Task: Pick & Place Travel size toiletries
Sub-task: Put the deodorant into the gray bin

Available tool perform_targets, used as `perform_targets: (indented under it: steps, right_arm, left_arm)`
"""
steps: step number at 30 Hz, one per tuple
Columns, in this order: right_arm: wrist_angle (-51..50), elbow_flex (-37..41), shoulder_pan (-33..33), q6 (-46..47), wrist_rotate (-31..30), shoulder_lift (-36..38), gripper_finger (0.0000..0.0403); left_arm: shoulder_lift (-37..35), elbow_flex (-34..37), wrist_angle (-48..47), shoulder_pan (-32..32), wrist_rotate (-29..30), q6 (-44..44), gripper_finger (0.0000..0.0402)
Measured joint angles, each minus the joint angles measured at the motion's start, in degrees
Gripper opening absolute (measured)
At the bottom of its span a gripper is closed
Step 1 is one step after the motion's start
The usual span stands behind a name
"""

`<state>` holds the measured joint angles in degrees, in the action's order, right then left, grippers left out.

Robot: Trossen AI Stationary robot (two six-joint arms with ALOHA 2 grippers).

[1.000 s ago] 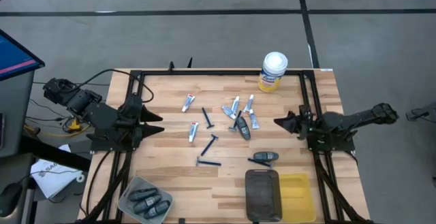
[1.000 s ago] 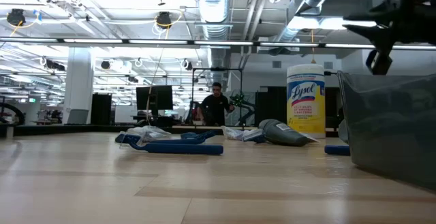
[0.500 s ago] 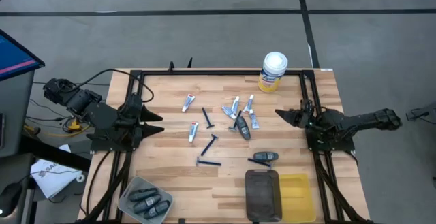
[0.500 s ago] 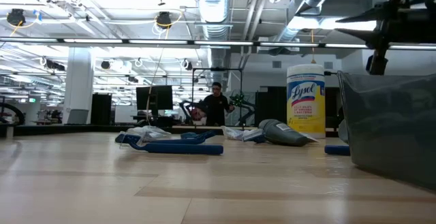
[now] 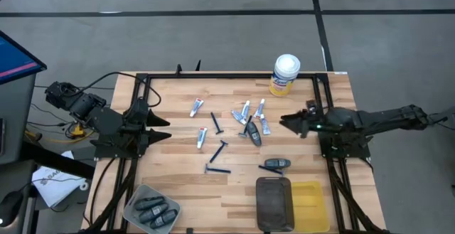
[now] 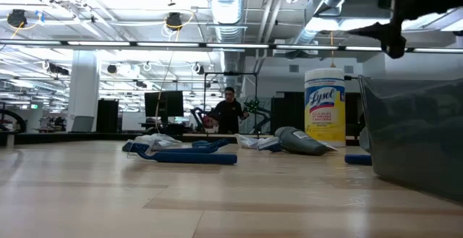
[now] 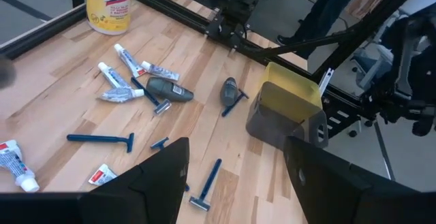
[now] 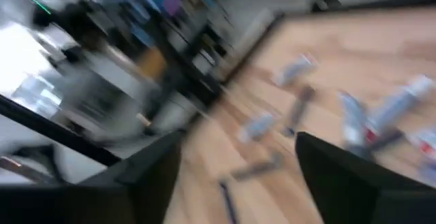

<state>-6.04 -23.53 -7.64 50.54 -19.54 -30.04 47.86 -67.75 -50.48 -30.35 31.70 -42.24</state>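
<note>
Overhead, the right end effector (image 5: 288, 124) reaches in from the right side of the tabletop (image 5: 178, 149), its fingers spread with nothing between them, hanging just right of the central scatter of toiletries. The left end effector (image 5: 165, 129) waits at the left edge, fingers also parted and empty, pointing toward the middle. Between them lie small white tubes (image 5: 196, 107), another tube (image 5: 202, 137), a cluster of tubes (image 5: 245, 111) beside a dark grey oblong piece (image 5: 254, 132), and slim blue razors (image 5: 217, 151) spread over the wood. A second grey piece (image 5: 274, 164) lies nearer the front, just behind a dark bin (image 5: 274, 202) that stands against a yellow bin (image 5: 311, 198). At the front left corner a grey tray (image 5: 134, 204) holds several dark oblong pieces. A yellow canister (image 5: 285, 75) with a white lid stands at the far edge.
</note>
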Motion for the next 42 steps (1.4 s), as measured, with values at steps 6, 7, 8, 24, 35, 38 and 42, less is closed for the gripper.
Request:
perform_targets:
  steps: [6, 7, 8, 24, 35, 38, 42]
  right_arm:
    - [-17.01, -14.41, -0.02, 0.03, 0.48, -21.16, 0.0325]
    - [-18.71, -16.78, 0.00, 0.03, 0.47, -24.74, 0.0325]
    - [-19.56, -19.33, 0.23, 0.05, 0.49, -28.50, 0.0324]
    - [-53.66, -54.03, 3.10, -2.30, 9.38, -76.73, 0.0315]
    - [-50.97, -53.78, 5.44, -4.64, 11.07, -80.86, 0.0315]
    - [-47.97, -51.69, 6.80, -4.64, 11.64, -78.28, 0.0315]
    - [-41.76, -48.78, 7.84, -4.42, 13.99, -76.74, 0.0315]
  left_arm:
    - [0.00, 0.00, 0.00, 0.00, 0.00, -0.04, 0.0237]
    - [0.00, 0.00, 0.02, 0.00, 0.00, -0.04, 0.0237]
    - [0.00, 0.00, 0.08, 0.00, 0.00, -0.07, 0.0237]
    - [-0.01, 0.02, 0.48, 0.00, -0.07, -0.16, 0.0237]
    - [0.00, 0.02, 0.44, 0.00, -0.48, -0.15, 0.0237]
    - [0.00, 0.02, 0.44, 0.00, -0.48, -0.13, 0.0237]
    - [0.00, 0.02, 0.41, -0.01, -0.48, -0.11, 0.0237]
